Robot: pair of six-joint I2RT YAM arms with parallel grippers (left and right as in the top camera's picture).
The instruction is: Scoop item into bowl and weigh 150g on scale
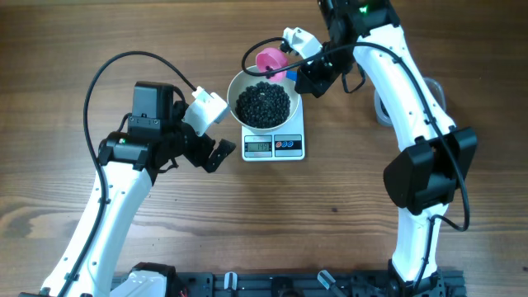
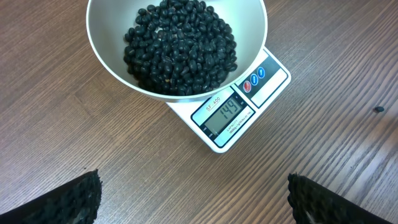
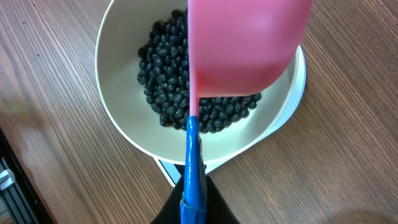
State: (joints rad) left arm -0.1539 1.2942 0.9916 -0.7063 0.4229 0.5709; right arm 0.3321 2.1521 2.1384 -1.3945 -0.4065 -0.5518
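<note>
The pink plastic scoop with a blue handle (image 3: 242, 50), clamped in the right hand (image 3: 193, 202), hangs tilted over the round white bowl (image 3: 121, 118), probably to trickle in a last few. On the wooden desk (image 1: 346, 214), the bowl sits on the flat white scale (image 2: 261, 87) and holds the small black beans (image 2: 180, 43). The display reads 149. The left hand (image 2: 199, 208) gapes wide, empty, beside the scale.

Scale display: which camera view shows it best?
Left wrist: the scale's display faces the camera, digits legible, reading 149. Overhead shows it small below the bowl, digits tiny. In the right wrist view the bowl and pink scoop largely hide it.
</note>
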